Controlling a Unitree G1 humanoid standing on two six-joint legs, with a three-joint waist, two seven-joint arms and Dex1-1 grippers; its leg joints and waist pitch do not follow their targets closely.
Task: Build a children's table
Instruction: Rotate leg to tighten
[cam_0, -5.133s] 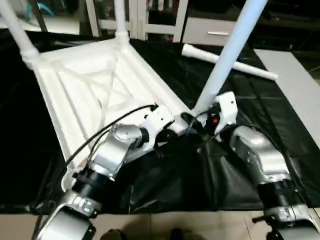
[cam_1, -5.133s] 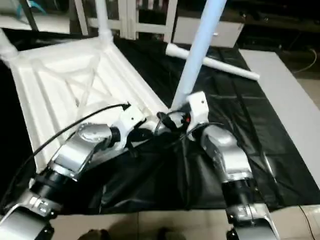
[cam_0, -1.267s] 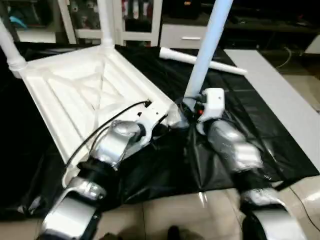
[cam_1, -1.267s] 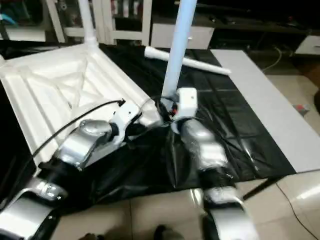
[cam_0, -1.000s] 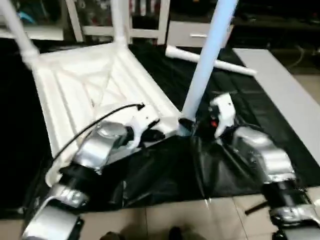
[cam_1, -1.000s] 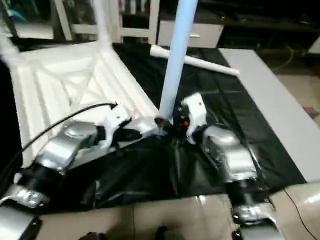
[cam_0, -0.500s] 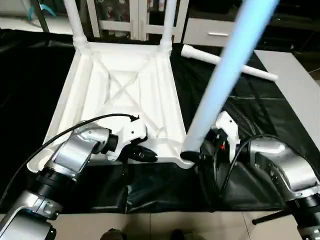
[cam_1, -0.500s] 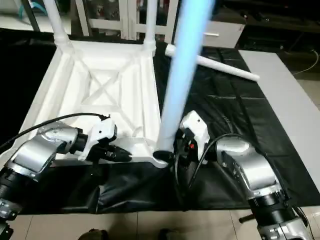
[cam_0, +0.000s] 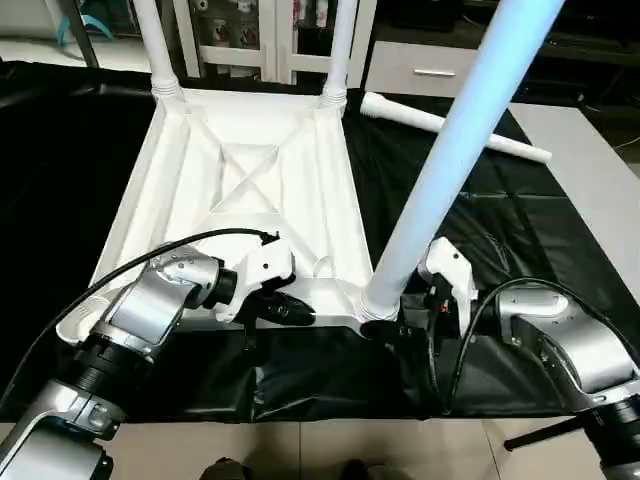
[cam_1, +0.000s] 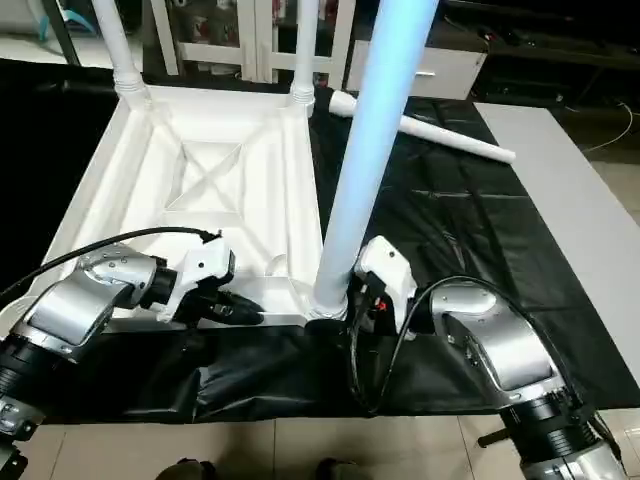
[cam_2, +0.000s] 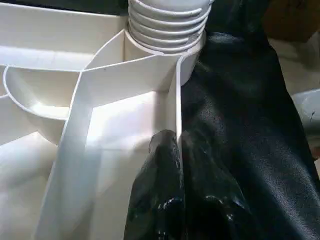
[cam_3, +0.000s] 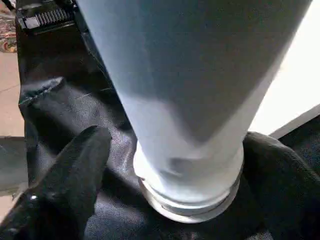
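The children's table top (cam_0: 250, 150) lies upside down on a black cloth, its X-ribs facing up. Two white legs (cam_0: 155, 50) stand in the far corner sockets. A third leg (cam_0: 450, 150) rises, leaning right, from the near right socket (cam_2: 167, 20). The fourth leg (cam_0: 450, 122) lies loose on the cloth at the back right. My left gripper (cam_0: 300, 313) is shut on the top's thin near rim (cam_2: 177, 90), close to that socket. My right gripper (cam_3: 175, 137) is open, with one finger (cam_3: 75, 175) on each side of the leaning leg's base.
The black cloth (cam_0: 520, 230) covers the work area and bunches up along its near edge. A grey strip of bare table runs along the right. White shelving and a drawer unit (cam_0: 420, 70) stand behind. A black cable (cam_0: 150, 260) arcs over my left forearm.
The table top has turned. The near right leg leans about as much as half a second ago. My left gripper keeps its hold on the rim.
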